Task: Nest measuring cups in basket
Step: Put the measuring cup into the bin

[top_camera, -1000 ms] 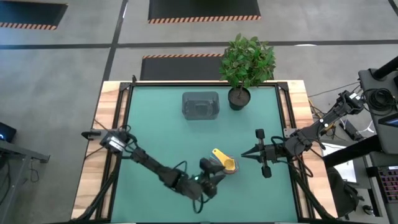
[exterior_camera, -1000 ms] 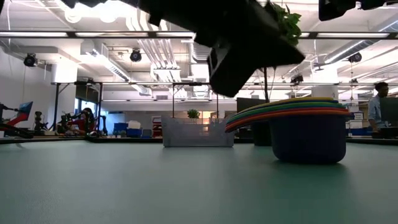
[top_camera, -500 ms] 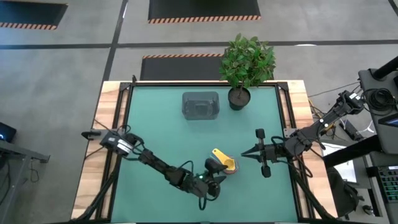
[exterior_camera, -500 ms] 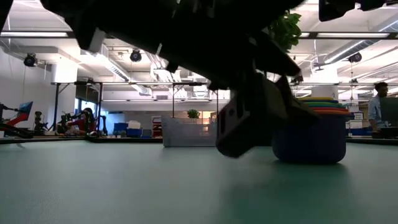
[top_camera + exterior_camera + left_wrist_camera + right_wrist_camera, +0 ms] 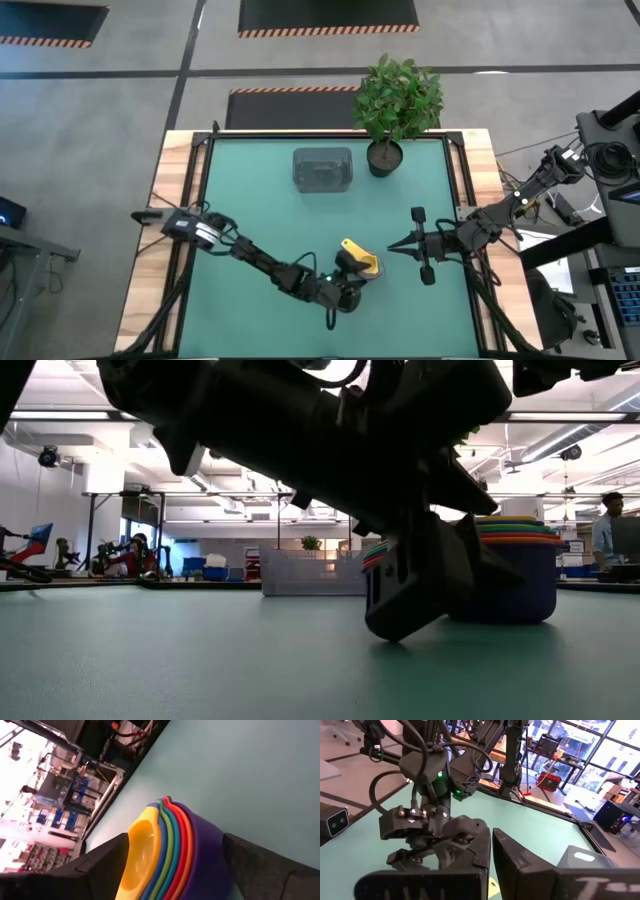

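The measuring cups (image 5: 364,265) stand nested in one stack on the table near its front edge: purple outermost, then orange, red, teal, green and blue, with yellow (image 5: 145,845) innermost. In the low view the stack (image 5: 515,565) rests on its base. My left gripper (image 5: 175,865) is open and low over the table, and has come in from the left with one finger on each side of the stack. Farther right, my right gripper (image 5: 392,247) hangs shut above the table, pointing at the stack. The grey basket (image 5: 322,168) stands at the far middle. My left gripper reaches nearly level from the table's left. One finger (image 5: 100,867) stands beside the stack's open yellow side and the other (image 5: 265,870) beside the purple outer wall (image 5: 210,855). I cannot tell whether either finger touches the stack, which stands on the table.
A dark pot with a leafy plant (image 5: 398,100) stands at the far edge, right of the basket (image 5: 315,572). Bare green table lies between the stack and the basket. The right arm (image 5: 480,228) reaches in from the right edge.
My left gripper has gone down toward the table and toward the right edge, up to the stack of cups. Its fingers now stand on either side of the stack. The stack has stayed where it was.
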